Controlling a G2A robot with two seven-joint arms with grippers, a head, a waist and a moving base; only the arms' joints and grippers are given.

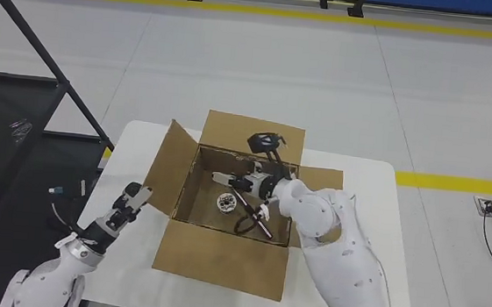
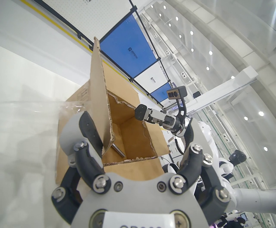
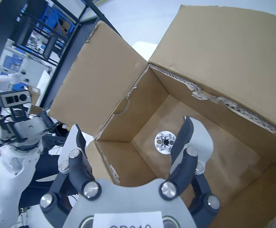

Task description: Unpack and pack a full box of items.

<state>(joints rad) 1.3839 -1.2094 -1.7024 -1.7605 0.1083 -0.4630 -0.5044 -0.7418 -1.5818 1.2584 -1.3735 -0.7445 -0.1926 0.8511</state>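
White arms (image 1: 343, 250), silver-screwed dark gripper (image 3: 132, 123)

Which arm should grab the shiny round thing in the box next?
Right, probably. The right gripper is open above the cardboard box, aimed at the metal disc on its floor. The left gripper is outside, at a side flap.

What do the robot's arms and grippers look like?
The left arm and right arm have smooth, rounded white shells. The left gripper and right gripper match: a grey metal plate with silver screws and a white label, dark curved links, two fingers white outside with black pads. Each wrist carries a camera on a black bracket.
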